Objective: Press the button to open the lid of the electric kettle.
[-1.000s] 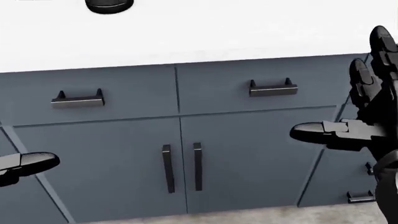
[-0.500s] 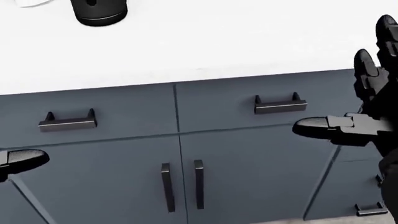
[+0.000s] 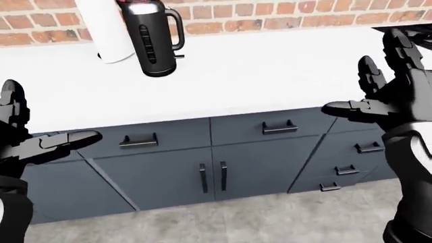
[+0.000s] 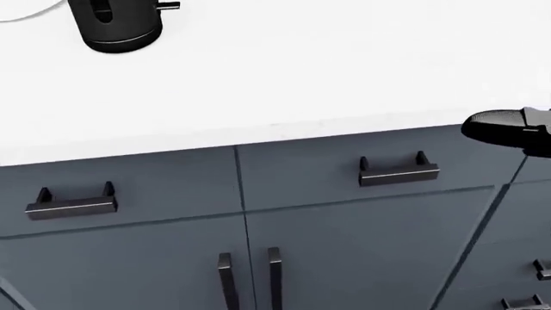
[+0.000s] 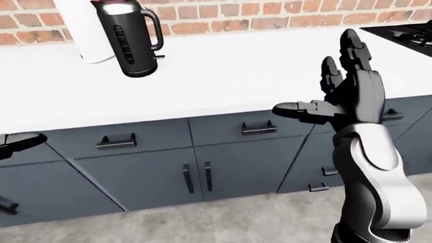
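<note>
Standing upright on the white countertop (image 3: 270, 76), near the brick wall (image 3: 283, 17), at upper left of the left-eye view: black electric kettle (image 3: 150, 38), handle (image 3: 174, 28) turned to view right, lid cut by the top edge; whether the lid is up or down cannot be told. Touching or just behind the kettle's left side: a white cylinder (image 3: 101, 33), partly hidden by the kettle. Well apart to the kettle's right, at the far right of the right-eye view: corner of a black stove (image 5: 405, 31). Below the counter edge, down from the kettle: grey cabinets with two drawer pulls (image 3: 138, 141) (image 3: 279, 127) and a pair of vertical door handles (image 3: 212, 177); further drawer pulls (image 3: 368, 147) at lower right. Below these: grey floor (image 3: 236, 217).

Raised at right, well apart from the kettle and over the counter edge: right hand (image 5: 341, 96), fingers (image 5: 352, 50) spread and upright, thumb pointing toward view left, holding nothing. At left, over the counter edge and down-left of the kettle: left hand (image 3: 37, 139), fingers (image 3: 12, 104) likewise apart, empty. Between kettle and both hands: bare white counter, nothing in the way. To the kettle's right: a wide open stretch of worktop as far as the stove.
</note>
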`<state>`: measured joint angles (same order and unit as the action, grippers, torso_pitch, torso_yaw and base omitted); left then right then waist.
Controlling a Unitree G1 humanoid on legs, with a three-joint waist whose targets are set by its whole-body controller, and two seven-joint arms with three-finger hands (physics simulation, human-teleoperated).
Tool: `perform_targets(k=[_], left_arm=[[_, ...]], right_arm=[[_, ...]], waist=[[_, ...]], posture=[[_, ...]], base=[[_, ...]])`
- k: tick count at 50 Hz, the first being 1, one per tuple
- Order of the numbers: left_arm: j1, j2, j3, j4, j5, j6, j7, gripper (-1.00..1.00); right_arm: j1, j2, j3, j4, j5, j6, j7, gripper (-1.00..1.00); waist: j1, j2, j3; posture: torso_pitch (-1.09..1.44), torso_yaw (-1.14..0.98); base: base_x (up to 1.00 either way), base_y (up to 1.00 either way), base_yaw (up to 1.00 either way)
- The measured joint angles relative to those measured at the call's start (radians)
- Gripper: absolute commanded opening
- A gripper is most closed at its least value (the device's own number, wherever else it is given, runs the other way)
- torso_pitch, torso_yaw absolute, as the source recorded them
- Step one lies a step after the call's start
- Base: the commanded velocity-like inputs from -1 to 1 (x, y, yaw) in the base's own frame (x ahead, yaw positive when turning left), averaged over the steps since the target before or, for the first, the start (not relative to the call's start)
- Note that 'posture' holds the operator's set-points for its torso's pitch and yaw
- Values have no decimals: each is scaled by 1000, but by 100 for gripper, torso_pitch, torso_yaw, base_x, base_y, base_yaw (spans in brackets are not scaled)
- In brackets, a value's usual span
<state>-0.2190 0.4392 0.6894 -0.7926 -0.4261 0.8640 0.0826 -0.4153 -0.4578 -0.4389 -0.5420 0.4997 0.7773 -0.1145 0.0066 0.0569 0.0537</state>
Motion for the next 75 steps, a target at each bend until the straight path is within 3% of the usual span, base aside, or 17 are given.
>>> perform_targets(k=[5, 9, 12, 16, 23, 28, 36, 39, 42, 49, 54, 60, 62, 65, 69, 73, 75], left_arm=[[-12, 11, 0, -10, -8, 7, 9, 100], [-16, 17, -1, -16, -15, 1, 12, 100], [-8, 3, -19, -15, -25, 8, 8, 100], [-10, 10, -18, -9, -33, 18, 7, 100], [-20, 26, 0, -25, -35, 8, 14, 100], [-6, 19, 3, -1, -27, 23, 22, 100], [-18, 26, 6, -22, -32, 10, 19, 100], [-11, 15, -18, -18, -40, 19, 15, 100], [-16, 21, -15, -16, -45, 28, 13, 100], [-24, 33, 3, -28, -49, 14, 22, 100], [-7, 27, 14, 2, -43, 29, 30, 100], [-6, 43, 45, -10, -54, 4, 26, 100], [2, 28, 32, -9, -56, 1, 25, 100], [6, 26, 12, 3, -61, 12, 20, 100], [2, 31, 22, -4, -58, 6, 19, 100], [-5, 37, 24, -12, -57, 0, 21, 100], [-4, 38, 32, 0, -56, 3, 23, 100]], right_arm=[[-9, -14, -14, -4, 9, 1, -3, 100], [-16, -22, -21, -14, 12, -12, -9, 100], [-2, -20, -30, -1, 10, -11, -14, 100], [-2, -23, -28, 10, 7, 3, -21, 100], [-18, -29, -30, -6, 18, -9, -22, 100], [-5, -22, -7, 2, 34, 10, -17, 100], [-18, -35, -25, -20, 33, -7, -24, 100], [-1, -29, -34, 0, 28, -2, -29, 100], [-5, -33, -33, 7, 26, 12, -35, 100], [-28, -40, -41, -14, 45, 6, -41, 100], [-19, -34, -19, -5, 84, 38, -53, 100], [-43, -60, -39, -14, 105, 34, -76, 100], [-37, -62, -46, -7, 106, 29, -82, 100], [-24, -60, -42, 7, 102, 34, -88, 100], [-31, -63, -36, -6, 102, 25, -83, 100], [-34, -63, -38, -2, 102, 23, -82, 100], [-34, -48, -28, -2, 110, 30, -85, 100]], waist=[[4, -37, -10], [10, -100, -12], [-12, -87, 2], [-16, -80, -6], [-18, 12, -11], [2, -7, -5], [7, -103, -11], [-11, -92, 1], [-15, -85, -6], [-21, 12, -12], [1, -17, -3], [4, -97, -7], [-11, -86, -3], [-18, -103, -12], [-17, -63, -6], [-23, 14, -10], [-6, -3, -7]], posture=[[0, 0], [0, 0], [0, 0], [0, 0], [0, 0], [0, 0], [0, 0], [0, 0], [0, 0], [0, 0], [0, 0], [0, 0], [0, 0], [0, 0], [0, 0], [0, 0], [0, 0]], base=[[18, 5, 0], [18, 5, 0], [18, 5, 0], [19, 6, 0], [18, 9, 0], [18, 8, 0], [18, 8, 0], [18, 8, 0], [18, 9, 0], [18, 12, 0], [15, 20, 0], [13, 20, 0], [13, 20, 0], [13, 21, 0], [13, 20, 0], [12, 23, 0], [7, 38, 0]])
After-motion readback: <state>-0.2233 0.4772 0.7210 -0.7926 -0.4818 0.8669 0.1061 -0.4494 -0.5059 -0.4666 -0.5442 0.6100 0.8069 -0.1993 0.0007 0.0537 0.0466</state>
